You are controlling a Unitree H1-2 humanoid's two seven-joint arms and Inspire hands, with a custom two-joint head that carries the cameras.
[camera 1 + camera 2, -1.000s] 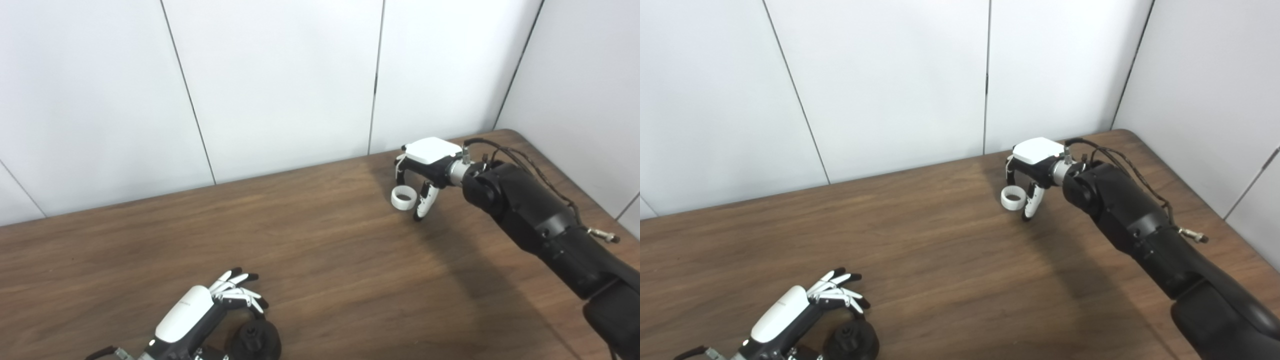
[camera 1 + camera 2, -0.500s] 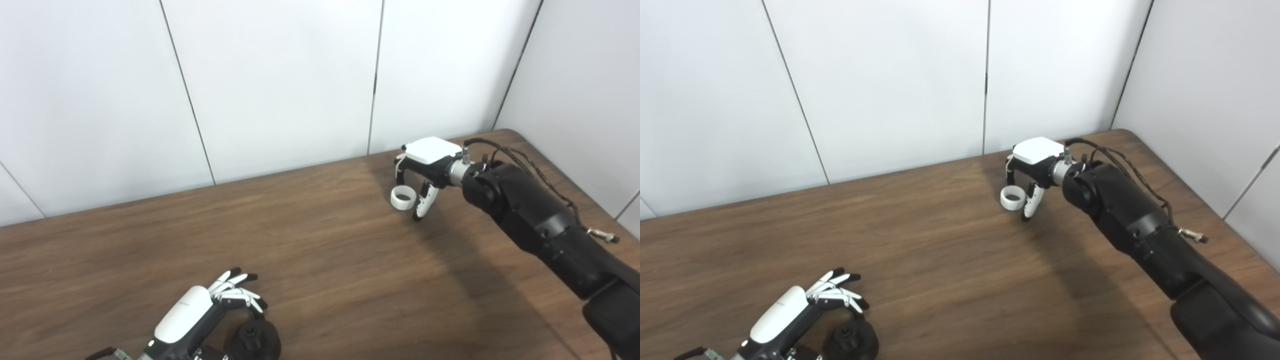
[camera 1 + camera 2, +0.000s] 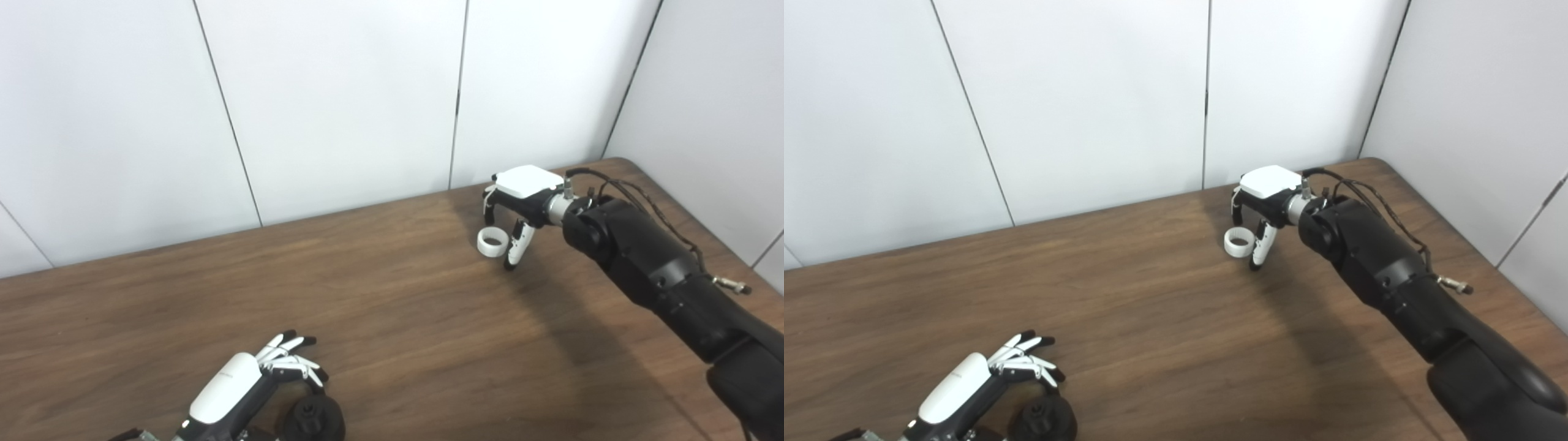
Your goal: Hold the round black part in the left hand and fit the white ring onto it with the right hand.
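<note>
The right hand (image 3: 513,214) arches spread fingers around the white ring (image 3: 491,241) to pinch it, while the left hand (image 3: 257,380), seemingly unclosed, cups the round black part (image 3: 317,418).

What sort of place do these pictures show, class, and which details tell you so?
Probably a robot test bench: a bare wooden table against plain white wall panels, holding only a white ring and a round black part.

The right arm (image 3: 649,269) is stretched far forward, its wrist level and the right hand (image 3: 517,205) held palm down, fingers (image 3: 488,205) curled downward and parted from the thumb (image 3: 513,252). The left hand (image 3: 245,383) is kept low at the near edge, back upward, fingers (image 3: 288,355) spread and bent slightly down.
</note>
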